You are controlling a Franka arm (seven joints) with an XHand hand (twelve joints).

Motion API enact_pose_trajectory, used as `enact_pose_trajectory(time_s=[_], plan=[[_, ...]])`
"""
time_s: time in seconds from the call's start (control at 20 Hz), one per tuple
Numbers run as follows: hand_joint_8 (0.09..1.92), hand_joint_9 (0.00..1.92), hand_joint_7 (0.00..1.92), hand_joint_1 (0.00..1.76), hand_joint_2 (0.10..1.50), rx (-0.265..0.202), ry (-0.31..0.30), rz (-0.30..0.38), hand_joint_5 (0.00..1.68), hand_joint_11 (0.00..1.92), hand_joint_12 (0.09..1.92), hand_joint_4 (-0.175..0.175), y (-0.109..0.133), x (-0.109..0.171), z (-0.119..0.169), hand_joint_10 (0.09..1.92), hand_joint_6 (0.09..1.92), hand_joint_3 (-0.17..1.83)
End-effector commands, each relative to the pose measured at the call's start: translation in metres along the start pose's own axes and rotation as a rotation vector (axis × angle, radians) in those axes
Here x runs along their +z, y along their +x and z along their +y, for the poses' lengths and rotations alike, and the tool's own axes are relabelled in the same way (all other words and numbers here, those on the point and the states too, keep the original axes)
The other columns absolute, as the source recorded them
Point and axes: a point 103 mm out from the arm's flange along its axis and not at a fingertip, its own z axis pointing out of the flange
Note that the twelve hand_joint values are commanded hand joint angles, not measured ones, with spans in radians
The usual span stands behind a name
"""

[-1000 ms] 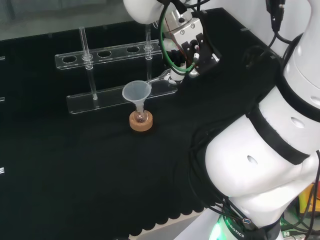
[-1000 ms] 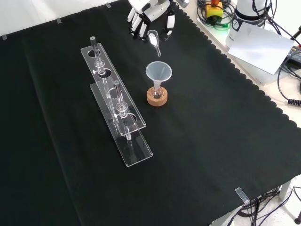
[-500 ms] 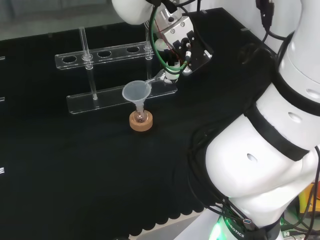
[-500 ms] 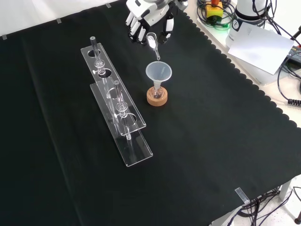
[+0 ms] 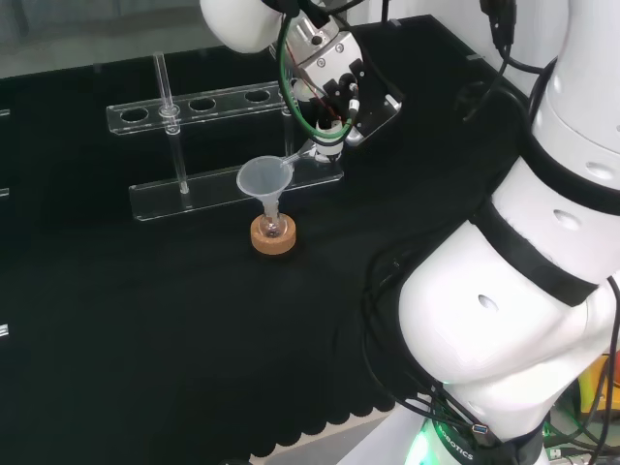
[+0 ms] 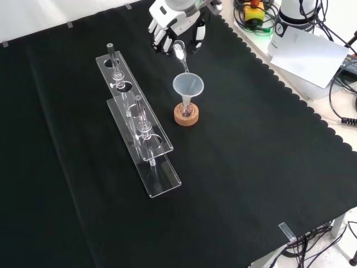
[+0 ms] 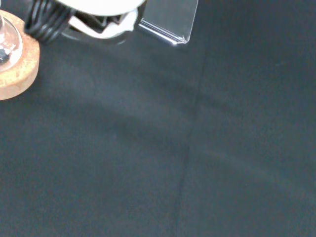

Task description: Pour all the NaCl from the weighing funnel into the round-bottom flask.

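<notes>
1. The hand (image 6: 174,19) is at the far end of the cloth in the front view, its fingers curled round the weighing funnel (image 6: 181,54), which it holds above the bench.
2. The weighing funnel is a small clear piece with a cup-like upper end between the fingers and a thin stem pointing down and toward the near side. Some white material shows in its cup in the front view.
3. The tip of that stem sits right at the far rim of a clear plastic funnel (image 6: 188,86); in the head view the stem (image 5: 301,153) reaches that funnel's right edge.
4. The plastic funnel stands upright with its spout in the neck of the round-bottom flask (image 6: 186,110), a small clear bulb resting in a cork ring (image 6: 186,116) near the middle of the cloth.
5. In the wrist view the cork ring (image 7: 15,64) and part of the flask's glass show at one edge.
6. A clear two-tier rack (image 6: 139,129) stands to the left of the flask in the front view, with thin glass tubes upright in it.
</notes>
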Motion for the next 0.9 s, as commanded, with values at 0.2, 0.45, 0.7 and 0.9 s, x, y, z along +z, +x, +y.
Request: enact_pose_trajectory(time_s=[0.2,0.45,0.7,0.9], plan=[[0.62,0.81,0.54,1.10,0.72,0.020,0.007,-0.043,1.19,0.64,1.24,0.175,0.0036,-0.0032,0.0005,0.48,0.79,0.59],[0.62,0.80,0.53,1.10,0.72,0.030,0.015,-0.067,1.19,0.64,1.24,0.175,0.0058,-0.0063,0.0006,0.48,0.79,0.59],[0.62,0.80,0.53,1.10,0.72,0.036,0.018,-0.094,1.19,0.64,1.24,0.175,0.0083,-0.0091,0.0008,0.48,0.79,0.60],[0.63,0.80,0.53,1.10,0.72,0.040,0.026,-0.112,1.19,0.64,1.24,0.175,0.0104,-0.0112,0.0012,0.48,0.79,0.60]])
